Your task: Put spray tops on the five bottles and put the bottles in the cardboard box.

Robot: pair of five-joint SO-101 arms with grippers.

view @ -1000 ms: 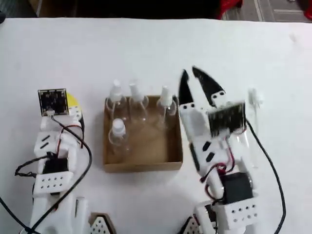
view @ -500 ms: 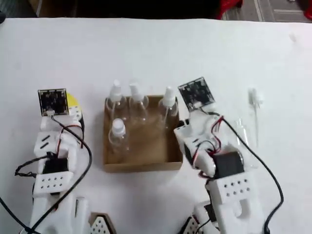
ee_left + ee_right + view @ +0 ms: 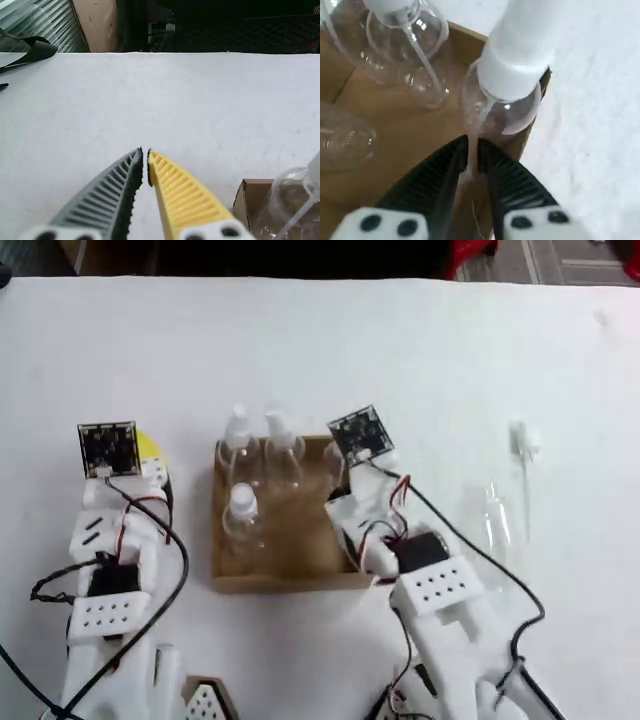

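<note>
Right arm [image 3: 430, 585] has swung left over box [image 3: 290, 582]; right jaws clenched by bottle [image 3: 510, 100]; left jaws clenched, empty.

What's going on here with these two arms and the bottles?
Spray bottles are being capped and boxed. The right gripper hangs, jaws shut, over the box, right by a capped bottle in its corner. The other capped bottles stand in the box too. One uncapped bottle is out on the table to the right, with a loose spray top beside it. The left gripper rests shut over bare table next to the box.
</note>
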